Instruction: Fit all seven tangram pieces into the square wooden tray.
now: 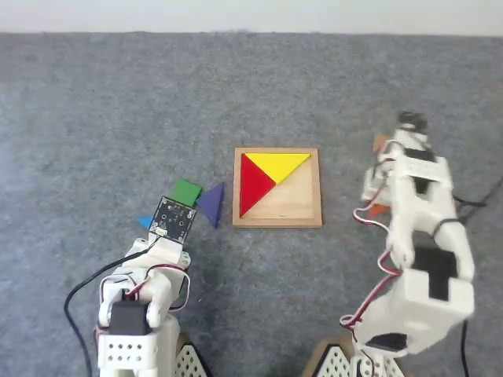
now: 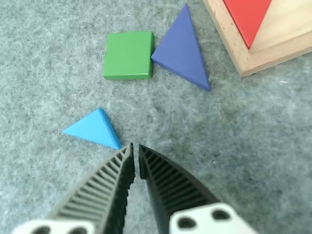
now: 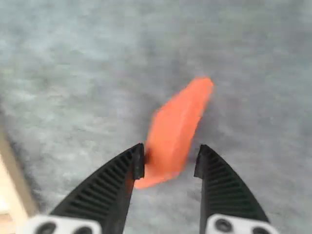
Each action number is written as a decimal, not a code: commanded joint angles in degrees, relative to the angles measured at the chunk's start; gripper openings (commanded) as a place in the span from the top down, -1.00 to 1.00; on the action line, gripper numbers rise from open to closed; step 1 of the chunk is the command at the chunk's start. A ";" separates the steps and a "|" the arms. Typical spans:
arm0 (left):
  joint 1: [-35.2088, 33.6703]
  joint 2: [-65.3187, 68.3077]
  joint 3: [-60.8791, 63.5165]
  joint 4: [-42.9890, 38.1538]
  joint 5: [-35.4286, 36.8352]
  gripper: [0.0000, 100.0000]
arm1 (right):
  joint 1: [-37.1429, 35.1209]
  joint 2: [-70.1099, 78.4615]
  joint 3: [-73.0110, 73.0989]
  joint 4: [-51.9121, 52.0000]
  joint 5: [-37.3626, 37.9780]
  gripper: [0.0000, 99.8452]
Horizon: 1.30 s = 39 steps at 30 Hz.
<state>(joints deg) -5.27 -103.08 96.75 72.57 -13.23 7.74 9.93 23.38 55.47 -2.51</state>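
Observation:
The square wooden tray [image 1: 302,210] lies mid-table with a red triangle [image 1: 254,185] and a yellow triangle [image 1: 277,164] fitted in it. To its left lie a green square [image 2: 128,54], a dark blue triangle [image 2: 183,48] touching the square's corner, and a small light blue triangle [image 2: 92,129]. My left gripper [image 2: 135,148] is shut and empty, just beside the light blue triangle's tip. My right gripper [image 3: 169,163] is open, with its fingers on either side of an orange piece [image 3: 178,129] on the carpet right of the tray. In the high view this orange piece [image 1: 379,210] peeks out beside the right arm.
The tray's corner [image 2: 253,53] with the red triangle [image 2: 246,17] lies beyond the dark blue triangle. Another orange-tan piece [image 1: 380,143] lies farther back beside the right arm. A strip of the tray's edge [image 3: 9,190] sits close to the right gripper. Grey carpet covers the table.

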 commanded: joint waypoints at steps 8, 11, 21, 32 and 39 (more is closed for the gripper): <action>-0.26 -1.32 -0.40 0.18 -0.62 0.97 | 3.82 -24.66 7.56 2.77 -0.35 0.63; -0.26 -1.32 -0.40 0.18 -0.62 0.97 | 1.10 -22.81 7.12 2.15 -0.44 0.63; -0.26 -1.32 -0.40 0.18 -0.62 0.97 | -1.01 -2.77 -6.07 4.53 -0.09 0.53; -0.26 -1.32 -0.40 0.18 -0.62 0.97 | -0.66 7.08 -11.96 5.41 0.09 0.55; -0.26 -1.32 -0.40 0.18 -0.62 0.97 | -0.84 7.87 -12.31 5.41 2.46 0.73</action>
<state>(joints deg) -5.27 -103.08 96.75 72.57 -13.23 7.30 18.46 13.63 60.40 -1.63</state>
